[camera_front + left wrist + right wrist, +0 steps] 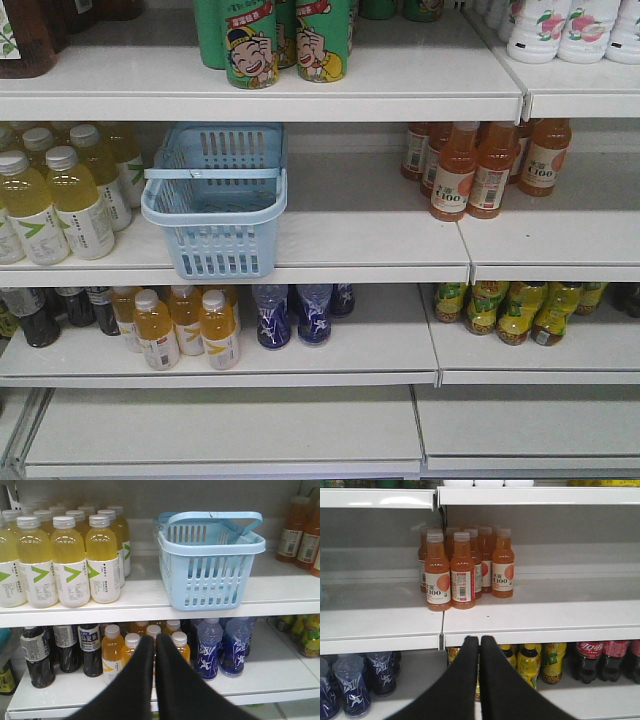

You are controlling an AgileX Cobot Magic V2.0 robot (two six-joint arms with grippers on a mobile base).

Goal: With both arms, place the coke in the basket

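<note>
Soft, even light is coming from above and in front. The front-facing view is looking dim, grainy and slightly washed, and the white bottles (565, 30) at 1 o'clock are blowing out to near white. The left wrist view is reading brighter and sharper, and the yellow drink bottles (65, 560) at 10 o'clock are glowing, with small highlights on their shoulders. In the right wrist view, glare is streaking the upper shelf edge (385, 499) at 11 o'clock, while the back wall (560, 525) is sitting in grey shade. At 6 o'clock in the wrist views, the left gripper (154, 640) and right gripper (479, 641) are showing as featureless black with softly unfocused edges.
</note>
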